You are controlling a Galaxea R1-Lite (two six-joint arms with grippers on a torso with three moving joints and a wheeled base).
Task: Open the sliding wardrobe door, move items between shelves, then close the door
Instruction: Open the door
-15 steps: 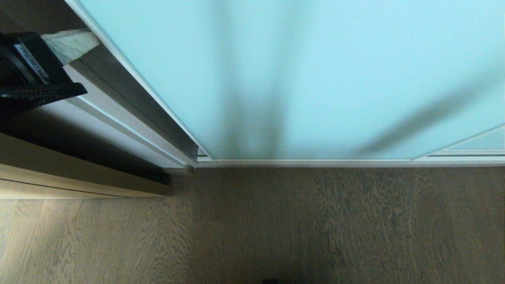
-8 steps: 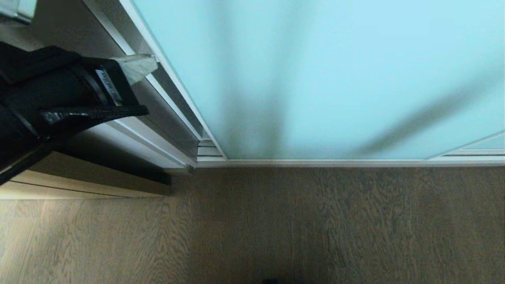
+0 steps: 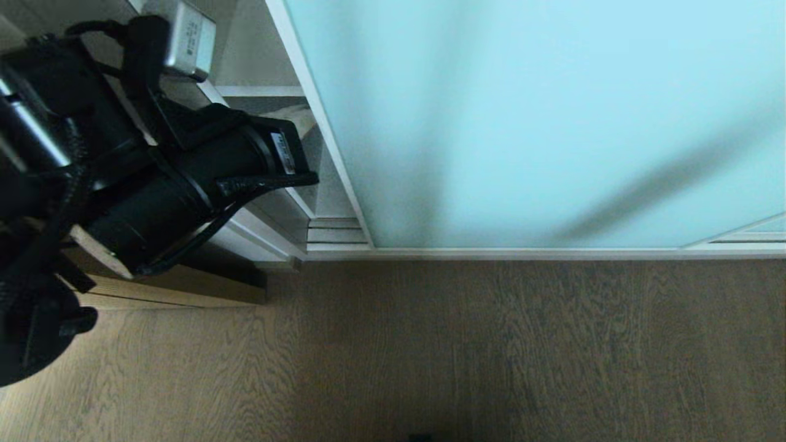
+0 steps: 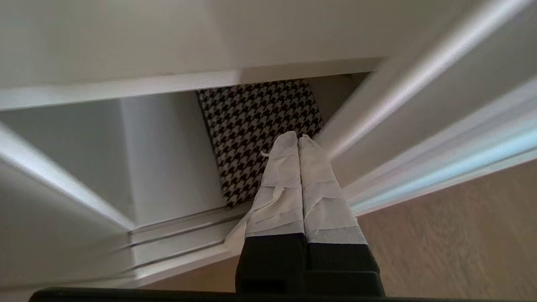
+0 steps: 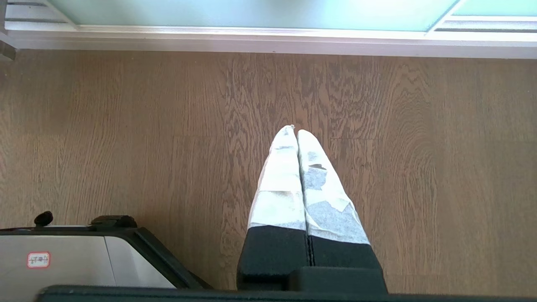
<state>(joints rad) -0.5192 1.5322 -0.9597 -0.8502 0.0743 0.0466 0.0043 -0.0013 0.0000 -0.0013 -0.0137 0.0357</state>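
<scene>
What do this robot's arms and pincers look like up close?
The left arm is a chunky black cylinder with black cables, a small white label and a silver-grey box on top. The left gripper and right gripper each have two long tapering fingers wrapped in white tape, peeling in places, on black bases.

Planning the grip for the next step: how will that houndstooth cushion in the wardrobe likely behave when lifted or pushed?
The cushion has a woven fabric cover, so it probably grips well against the left gripper's taped fingers. It lies flat on the white shelf, so it looks more likely to slide than roll or tip. Being a cushion, it is probably soft and may sag if pinched by one edge.
</scene>
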